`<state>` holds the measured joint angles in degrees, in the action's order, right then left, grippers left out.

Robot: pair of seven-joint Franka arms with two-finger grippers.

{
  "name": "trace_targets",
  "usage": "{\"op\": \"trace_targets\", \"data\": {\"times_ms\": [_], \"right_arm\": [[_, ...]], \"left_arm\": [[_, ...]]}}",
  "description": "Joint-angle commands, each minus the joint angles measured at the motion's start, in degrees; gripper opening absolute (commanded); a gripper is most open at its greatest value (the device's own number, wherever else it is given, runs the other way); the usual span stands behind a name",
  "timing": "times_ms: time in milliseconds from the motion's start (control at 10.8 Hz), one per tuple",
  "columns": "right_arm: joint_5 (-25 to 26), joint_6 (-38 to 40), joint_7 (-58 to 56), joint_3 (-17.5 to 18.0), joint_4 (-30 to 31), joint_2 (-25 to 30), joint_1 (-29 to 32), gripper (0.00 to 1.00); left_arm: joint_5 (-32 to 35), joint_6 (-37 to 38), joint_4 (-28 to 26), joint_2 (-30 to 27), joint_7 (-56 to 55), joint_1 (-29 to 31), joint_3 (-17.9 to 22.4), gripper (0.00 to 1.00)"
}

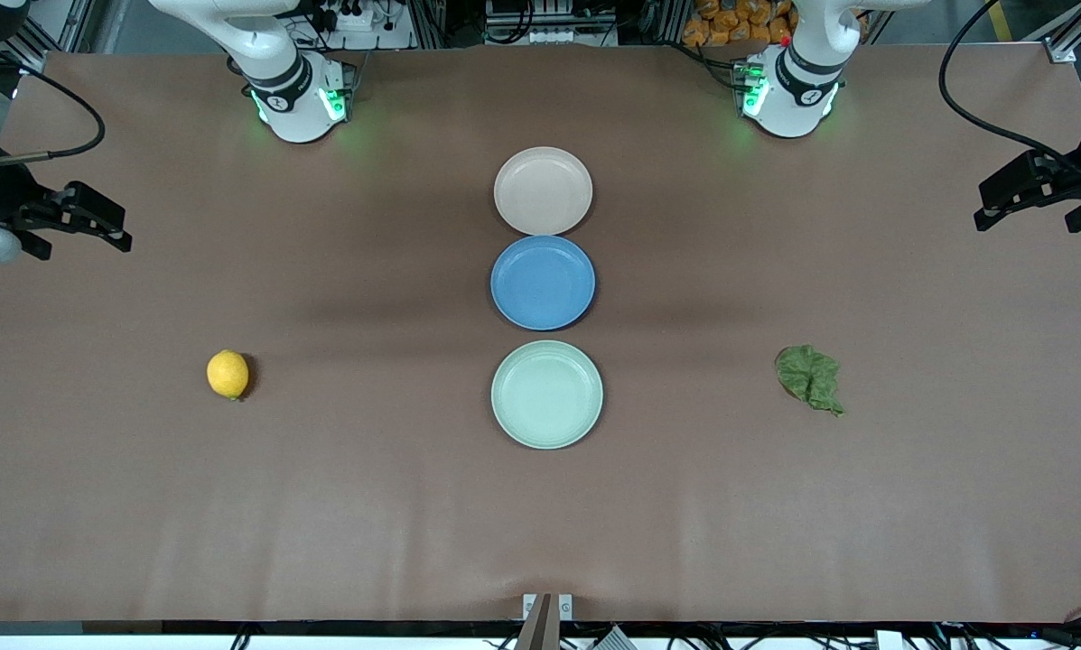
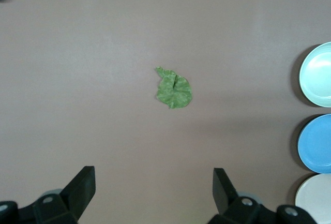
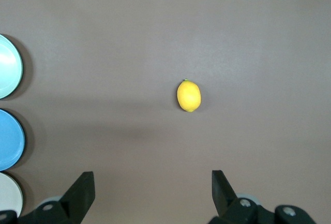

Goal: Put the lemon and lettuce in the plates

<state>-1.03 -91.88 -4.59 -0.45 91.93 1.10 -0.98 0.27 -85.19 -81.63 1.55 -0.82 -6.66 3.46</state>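
1. Three plates sit in a row along the middle of the brown table [image 1: 323, 506]. The mint green plate [image 1: 546, 394] is nearest the front camera, and it holds nothing.
2. Level with that plate, the lemon [image 1: 228, 374] lies on the table toward the right arm's end, well apart from every plate.
3. Also level with it, the lettuce [image 1: 809, 377] lies flat on the table toward the left arm's end, likewise well apart from the plates.
4. Next in the row is the blue plate [image 1: 543, 282], bare, just beside the green one.
5. Farthest is the beige-pink plate [image 1: 543, 190], bare, its rim touching the blue plate's rim.
6. Right gripper [image 1: 107, 226]: raised over its end of the table, fingers [image 3: 83, 189] wide apart, nothing held; arm waits.
7. Left gripper [image 1: 1001, 203]: raised over its own end, fingers [image 2: 84, 183] wide apart, nothing held; arm waits.
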Motion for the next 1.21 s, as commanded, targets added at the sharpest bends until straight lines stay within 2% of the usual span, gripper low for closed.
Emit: {"op": "trace_targets", "data": {"times_ms": [0,371,650,1114], "right_arm": [[0.68,0.82,0.37,0.28,-1.14,-0.13,0.37,1.0],[0.59,0.73,0.37,0.28,-1.49,-0.13,0.37,1.0],[0.5,0.73,0.37,0.28,-1.49,-0.13,0.37,1.0],[0.85,0.73,0.19,0.28,-0.96,-0.65,0.63,1.0]], "left_arm": [[-0.71,0.91,-0.29,-1.46,1.61,0.06,-0.29,1.0],[-0.8,0.91,-0.29,-0.93,1.09,0.24,0.23,1.0],[-0.62,0.29,-2.39,0.2,1.7,0.68,0.23,1.0],[0.25,-12.25,-13.72,0.83,1.61,0.95,0.14,1.0]]}}
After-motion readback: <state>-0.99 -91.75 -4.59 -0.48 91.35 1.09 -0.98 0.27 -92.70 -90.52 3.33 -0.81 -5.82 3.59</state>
